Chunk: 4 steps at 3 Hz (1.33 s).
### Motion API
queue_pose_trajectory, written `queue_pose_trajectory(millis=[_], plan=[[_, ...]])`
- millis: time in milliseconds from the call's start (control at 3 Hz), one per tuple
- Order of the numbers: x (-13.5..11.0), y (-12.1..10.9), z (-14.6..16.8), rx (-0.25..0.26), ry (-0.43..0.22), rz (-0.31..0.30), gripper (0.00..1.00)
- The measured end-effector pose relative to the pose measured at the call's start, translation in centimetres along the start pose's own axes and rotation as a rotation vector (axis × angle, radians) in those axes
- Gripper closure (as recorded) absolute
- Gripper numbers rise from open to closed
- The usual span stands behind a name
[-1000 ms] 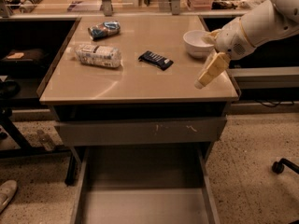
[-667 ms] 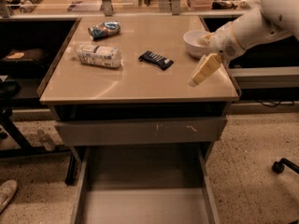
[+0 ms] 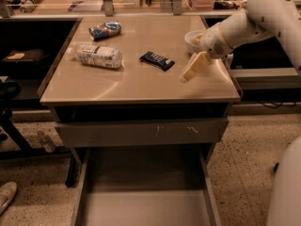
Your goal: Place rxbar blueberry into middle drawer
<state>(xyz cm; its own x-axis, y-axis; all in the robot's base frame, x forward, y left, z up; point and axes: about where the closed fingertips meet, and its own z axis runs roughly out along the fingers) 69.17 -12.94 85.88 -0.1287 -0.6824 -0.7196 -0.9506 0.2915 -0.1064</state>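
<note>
- Camera view: the rxbar blueberry (image 3: pixel 157 60) is lying flat on the table (image 3: pixel 141 86), untouched, so I'm judging that the reach for the pick is the step in hand.
- The gripper (image 3: pixel 193 69) is hanging to the right of the bar, near it but clearly apart, tilted down and leftward over the tabletop. It is open, and nothing appears to be in it.
- The next move, as I'm reading it, is calling for a short shift left to get over the bar, then a low, flat grasp across its narrow width.
- The middle drawer (image 3: pixel 143 192) is standing pulled out below and in front of the bar, grey floor showing, ready to receive it.
- The bar is showing as a small, flat, dark rectangle with pale lettering, lying at a slant.
- To the left of the bar a whitish bottle (image 3: pixel 99 56) is resting. Further back-left is a blue-and-silver can (image 3: pixel 105 30), and to the back-right a white bowl (image 3: pixel 192 40).
</note>
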Motion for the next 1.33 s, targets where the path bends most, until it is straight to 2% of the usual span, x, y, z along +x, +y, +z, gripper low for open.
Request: queue_pose_trajectory(millis=[667,1333], plan=[[-2.4,-0.9,3.0,-0.043,-0.001,-0.039,0.00],[-3.6,-2.6,5.9,-0.068,0.007,-0.053,0.00]])
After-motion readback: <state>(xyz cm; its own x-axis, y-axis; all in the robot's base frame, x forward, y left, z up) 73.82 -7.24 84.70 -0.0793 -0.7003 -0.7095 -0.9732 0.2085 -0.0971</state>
